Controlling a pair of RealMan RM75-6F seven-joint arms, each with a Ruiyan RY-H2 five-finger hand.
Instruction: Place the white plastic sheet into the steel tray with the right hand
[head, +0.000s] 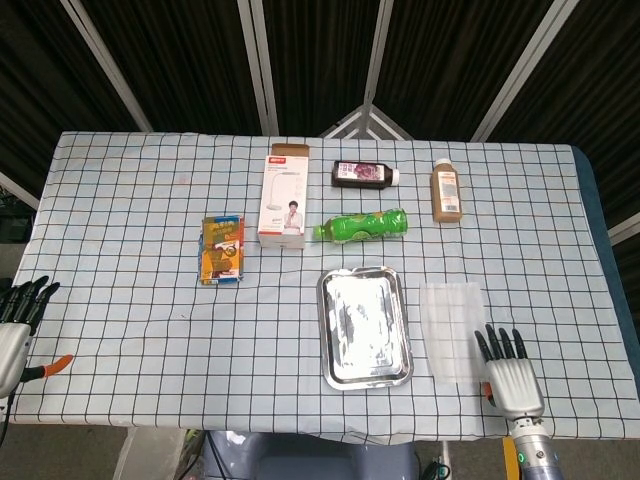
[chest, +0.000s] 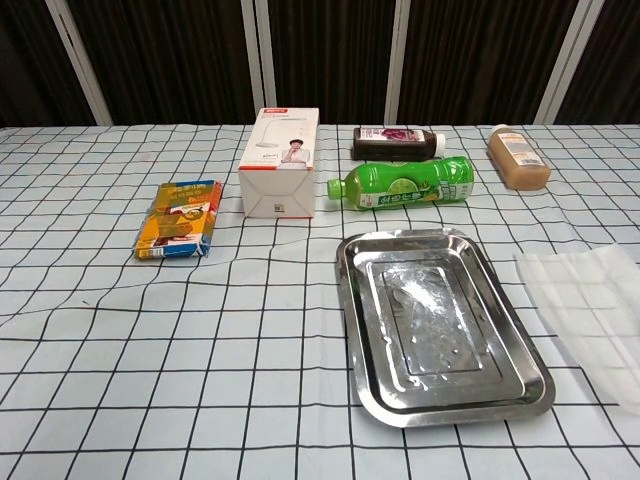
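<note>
Sheet flat on the bench, outside the tray.
My right robot hand (head: 511, 375), fingers spread and holding nothing, sits at the bench's near edge touching the white plastic sheet (head: 452, 316), just right of the steel tray (head: 365, 325).

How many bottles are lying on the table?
3. The green bottle lies just behind the steel tray. The dark purple bottle lies behind the green one. The brown bottle lies to their right. None seem hidden.
</note>
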